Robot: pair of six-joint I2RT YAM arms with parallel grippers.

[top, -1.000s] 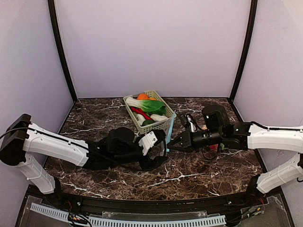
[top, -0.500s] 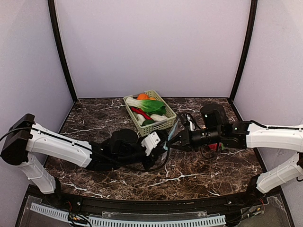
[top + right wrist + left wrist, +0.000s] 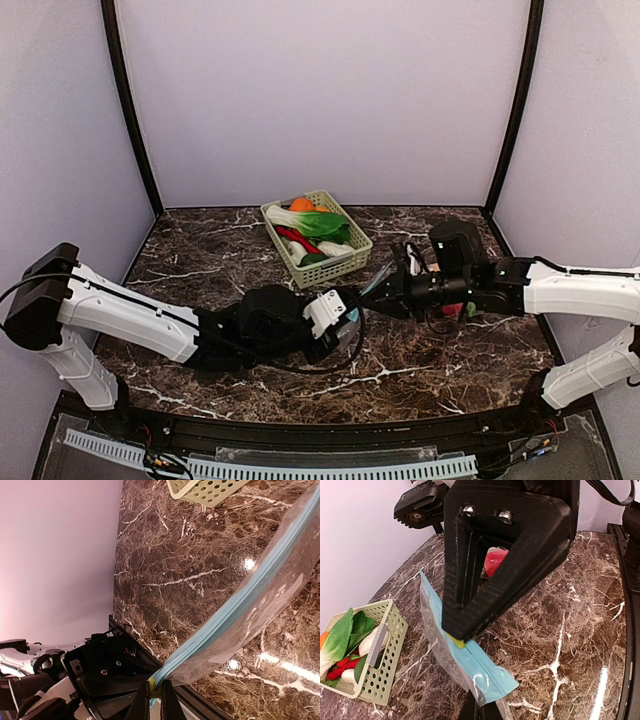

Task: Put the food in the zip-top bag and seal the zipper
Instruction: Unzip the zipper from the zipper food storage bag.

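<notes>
The left gripper (image 3: 480, 708) pinched one end of the clear plastic zip-top bag (image 3: 471, 663), and the right gripper (image 3: 155, 692) pinched its yellow slider (image 3: 456, 640). Colourful toy vegetables (image 3: 318, 224) lay beyond the 2 grippers, in the pale green lattice basket (image 3: 341, 262).

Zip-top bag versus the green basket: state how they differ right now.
The zip-top bag is clear film with a blue zipper strip; the basket is pale green lattice. The bag is held by the left gripper and right gripper; the basket stands free on the table. The basket holds the food; the bag's visible part looks empty.
</notes>
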